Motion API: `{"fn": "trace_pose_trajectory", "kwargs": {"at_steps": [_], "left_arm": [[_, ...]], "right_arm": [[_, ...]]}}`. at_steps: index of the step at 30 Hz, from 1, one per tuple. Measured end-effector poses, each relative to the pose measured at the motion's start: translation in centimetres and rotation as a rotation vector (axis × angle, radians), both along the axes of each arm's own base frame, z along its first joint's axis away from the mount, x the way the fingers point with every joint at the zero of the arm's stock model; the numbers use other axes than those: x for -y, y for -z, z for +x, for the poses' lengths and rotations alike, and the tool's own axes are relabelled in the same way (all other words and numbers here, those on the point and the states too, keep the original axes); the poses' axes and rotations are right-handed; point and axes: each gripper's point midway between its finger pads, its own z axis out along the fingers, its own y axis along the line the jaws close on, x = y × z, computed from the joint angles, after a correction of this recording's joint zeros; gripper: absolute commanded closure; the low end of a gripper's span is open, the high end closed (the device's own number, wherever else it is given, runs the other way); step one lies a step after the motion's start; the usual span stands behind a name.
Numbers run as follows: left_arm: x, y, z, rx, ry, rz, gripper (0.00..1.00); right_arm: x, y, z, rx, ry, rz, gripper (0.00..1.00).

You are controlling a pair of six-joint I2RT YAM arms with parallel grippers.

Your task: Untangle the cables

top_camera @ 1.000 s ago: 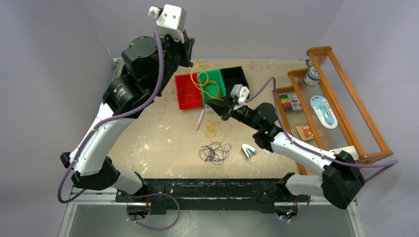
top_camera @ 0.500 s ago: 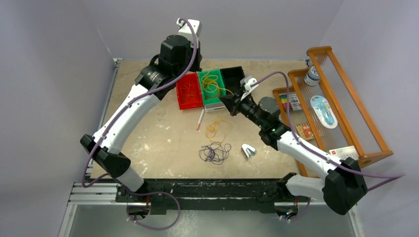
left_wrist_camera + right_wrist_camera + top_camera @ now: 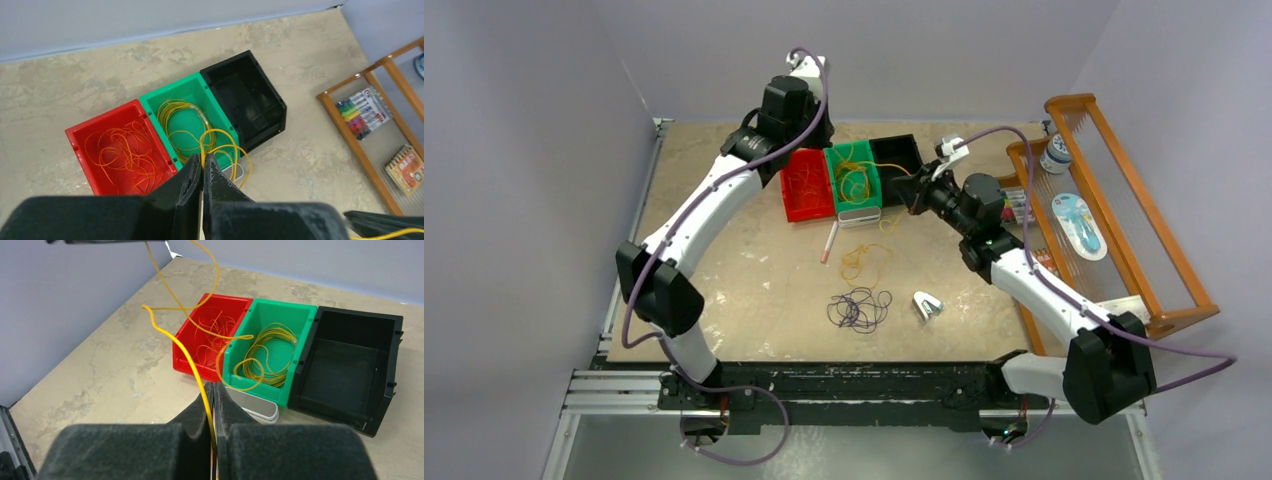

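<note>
**Yellow cable [image 3: 185,352] held up between two arms**

Top: both arms reach far, over three bins [image 3: 897,152]. Two heaps lie on the desk [image 3: 744,290]: purple cables [image 3: 859,308], orange cables [image 3: 864,262].
Left wrist: left pincer [image 3: 202,162] closed, seemingly pinching the yellow cable.
Right wrist: right pincer [image 3: 214,390] closed on it.

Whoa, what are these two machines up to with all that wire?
They are sorting out tangled cables. The left gripper and the right gripper are both shut on one yellow cable, strung between them above the green bin, which holds a yellow coil. Orange cables lie in the red bin; a purple bundle lies on the table.
</note>
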Motion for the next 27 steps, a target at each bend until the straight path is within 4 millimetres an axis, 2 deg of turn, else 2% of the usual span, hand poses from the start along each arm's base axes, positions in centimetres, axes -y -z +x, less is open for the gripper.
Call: {"fn": "trace_pose_trajectory", "kwargs": {"at_steps": [6, 11, 14, 21, 27], "left_arm": [[0.6, 5.6, 3.0, -0.102, 0.011, -0.001, 1.00], [1.6, 8.6, 4.5, -0.156, 0.024, 0.003, 1.00], [1.7, 8.7, 5.6, -0.149, 0.016, -0.003, 1.00], [1.3, 7.4, 8.7, -0.089, -0.025, -0.021, 1.00], [1.4, 9.5, 10.9, -0.097, -0.046, -0.014, 1.00]], "right_arm": [[0.0, 0.7, 1.0, -0.022, -0.004, -0.010, 1.00], [-0.4, 1.3, 2.1, -0.033, -0.006, -0.029, 1.00], [-0.7, 1.6, 3.0, -0.034, -0.006, -0.041, 1.00], [-1.6, 3.1, 5.8, -0.066, -0.004, -0.068, 1.00], [-2.4, 4.3, 9.1, -0.086, 0.005, -0.083, 1.00]]}}
